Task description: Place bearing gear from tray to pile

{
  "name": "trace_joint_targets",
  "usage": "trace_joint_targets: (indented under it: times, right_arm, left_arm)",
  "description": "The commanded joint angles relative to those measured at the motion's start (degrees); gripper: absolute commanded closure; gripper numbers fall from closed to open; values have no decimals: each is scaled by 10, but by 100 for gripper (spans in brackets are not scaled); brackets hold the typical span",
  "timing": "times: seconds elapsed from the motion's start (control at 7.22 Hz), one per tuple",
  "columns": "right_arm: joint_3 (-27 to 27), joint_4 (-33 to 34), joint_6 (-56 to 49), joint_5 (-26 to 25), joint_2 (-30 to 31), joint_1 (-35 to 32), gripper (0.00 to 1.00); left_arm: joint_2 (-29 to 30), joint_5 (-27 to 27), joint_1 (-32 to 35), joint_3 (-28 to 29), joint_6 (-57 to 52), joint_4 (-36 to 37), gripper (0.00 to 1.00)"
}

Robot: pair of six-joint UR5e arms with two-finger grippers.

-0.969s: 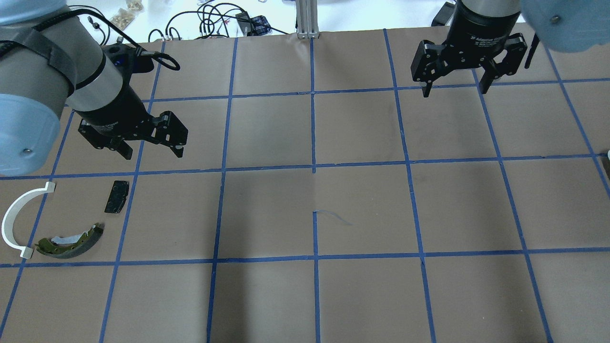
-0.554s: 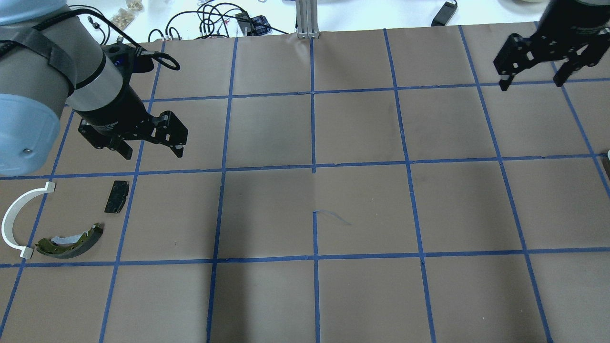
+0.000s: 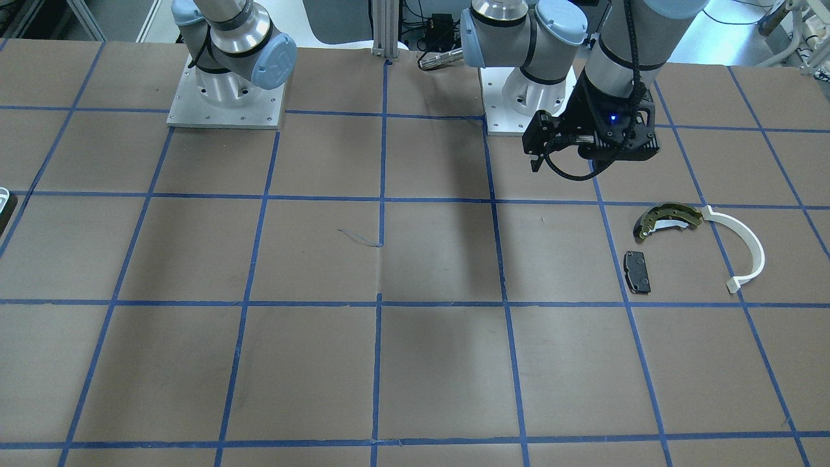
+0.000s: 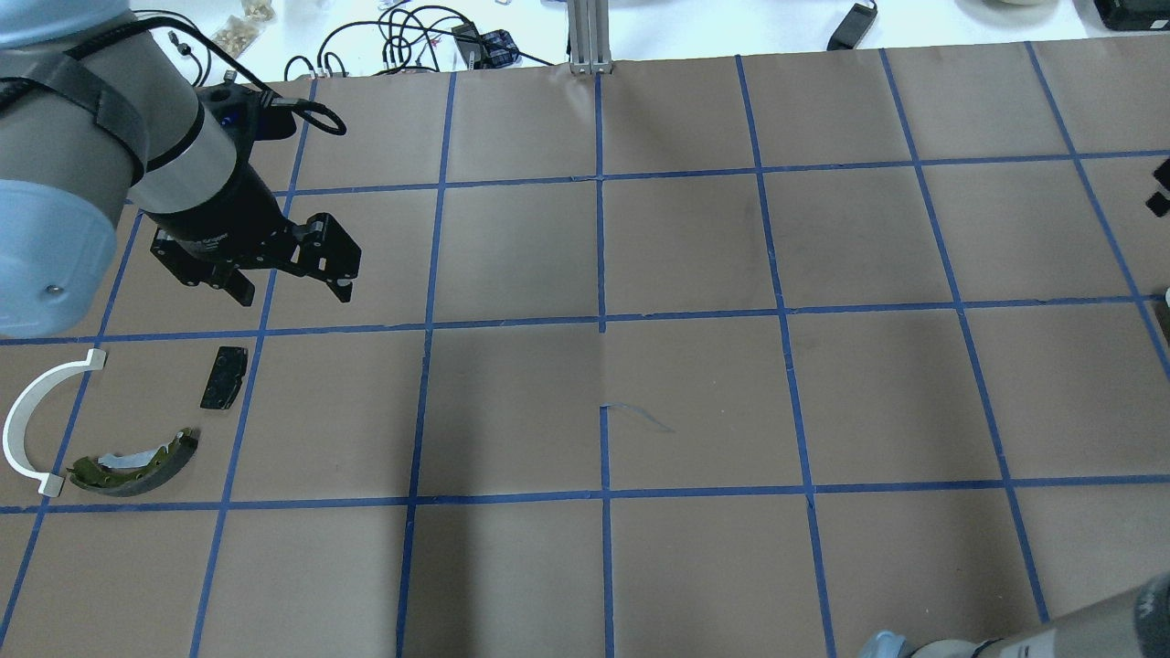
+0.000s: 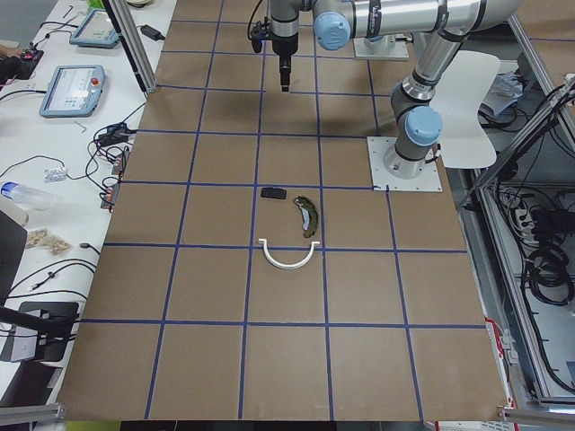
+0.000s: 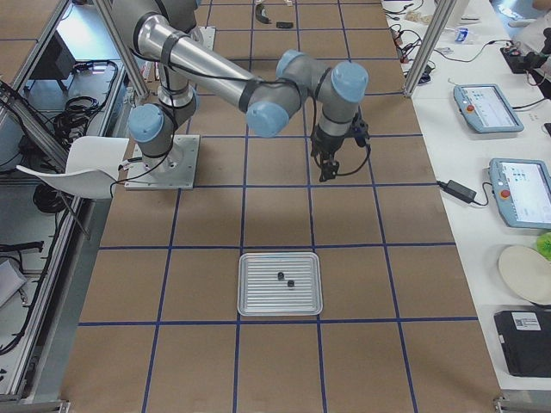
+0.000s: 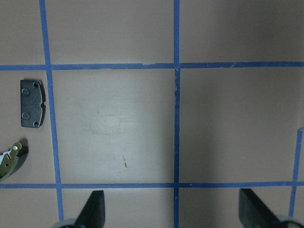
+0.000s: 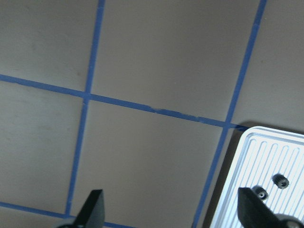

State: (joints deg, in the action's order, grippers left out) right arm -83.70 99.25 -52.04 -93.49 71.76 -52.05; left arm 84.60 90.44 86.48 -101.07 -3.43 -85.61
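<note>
The tray [image 6: 255,303], silver and ribbed, holds two small black bearing gears [image 6: 279,275] near its middle. Its corner [image 8: 256,156] with both gears [image 8: 281,180] shows at the lower right of the right wrist view. My right gripper [image 8: 172,211] hangs open and empty over bare table beside the tray, also seen from the right side [image 6: 326,175]. The pile lies at the table's left: an olive brake shoe [image 4: 137,461], a white curved strip [image 4: 27,416] and a black pad [image 4: 224,376]. My left gripper [image 4: 294,295] hovers open just beyond the pad [image 7: 32,103], holding nothing.
Brown paper with a blue tape grid covers the table. Cables and small items lie beyond the far edge [image 4: 402,41]. Tablets and a plate sit on the side bench [image 6: 516,185]. Part of the right arm [image 4: 1024,640] enters the overhead view's lower right.
My right gripper has swung to the right, almost leaving the overhead view, still open. The left arm and the pile have not moved.
</note>
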Motion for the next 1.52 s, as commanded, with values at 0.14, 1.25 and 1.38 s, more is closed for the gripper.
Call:
trace_joint_targets:
  times: [0.14,1.25,1.38]
  right_arm:
    - [-1,108,-152,8,-116,141,0]
    - [-21,201,-103,1,-187,159,7]
    - [-21,201,-105,1,-188,159,12]
  left_arm:
    - [0,0,0,-1,0,-1,0]
    - [0,0,0,0,0,0,0]
    - [0,0,0,0,0,0,0]
